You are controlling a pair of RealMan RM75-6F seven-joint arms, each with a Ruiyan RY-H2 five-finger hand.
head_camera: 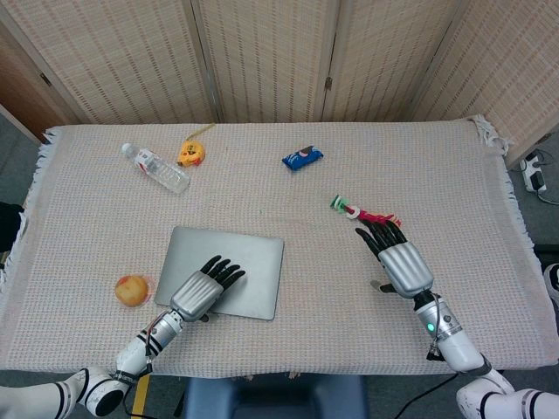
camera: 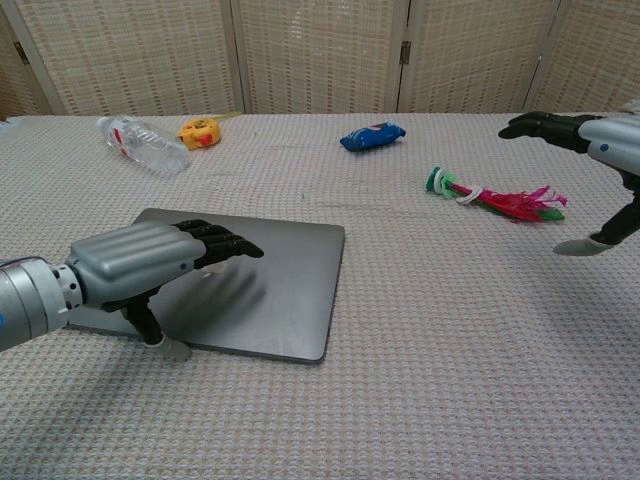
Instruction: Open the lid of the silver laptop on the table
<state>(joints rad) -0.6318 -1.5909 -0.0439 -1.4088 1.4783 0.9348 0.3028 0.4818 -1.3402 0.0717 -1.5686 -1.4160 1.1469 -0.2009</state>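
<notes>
The silver laptop (head_camera: 255, 262) (camera: 280, 280) lies closed and flat on the woven tablecloth, left of centre and near the front edge. My left hand (head_camera: 203, 290) (camera: 135, 262) hovers low over the laptop's front left part, its dark fingers stretched out over the lid. Its thumb (camera: 160, 343) points down at the laptop's front edge. It holds nothing. My right hand (head_camera: 395, 258) (camera: 592, 135) floats above the cloth far to the right, fingers extended and thumb hanging down, also holding nothing.
A water bottle (head_camera: 155, 168) (camera: 140, 132) and a yellow tape measure (head_camera: 190, 154) (camera: 198, 131) lie at the back left. A blue snack packet (head_camera: 302, 158) (camera: 372, 135) lies mid-back. A red and green feathered item (head_camera: 362, 212) (camera: 490, 197) sits by my right hand. A peach-coloured fruit (head_camera: 132, 290) lies left of the laptop.
</notes>
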